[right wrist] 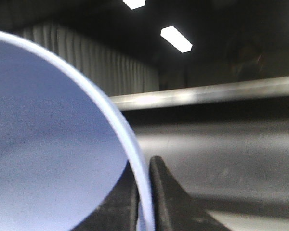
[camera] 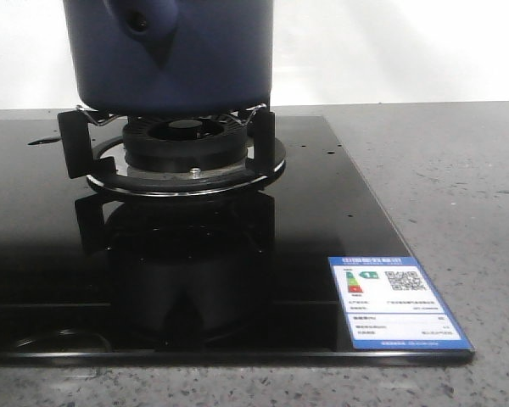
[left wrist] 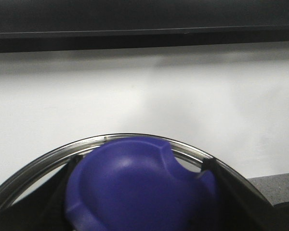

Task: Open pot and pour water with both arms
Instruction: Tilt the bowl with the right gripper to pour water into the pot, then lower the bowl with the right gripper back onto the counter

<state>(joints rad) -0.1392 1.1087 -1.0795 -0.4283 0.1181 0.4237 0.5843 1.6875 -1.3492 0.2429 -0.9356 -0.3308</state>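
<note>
Front view: the pot sits on the burner grate of a black glass stove, far left on the grey counter; its handle socket faces near. A label lies at the stove's near right corner. Left fingers flank a blue knob on a glass lid; whether they clamp it cannot be told. Right fingers are clamped on a bluish disc's rim.

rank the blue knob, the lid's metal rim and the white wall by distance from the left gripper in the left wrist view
1. blue knob, between the fingers of the left gripper
2. lid's metal rim, arcing just beyond the knob
3. white wall, far behind
</note>
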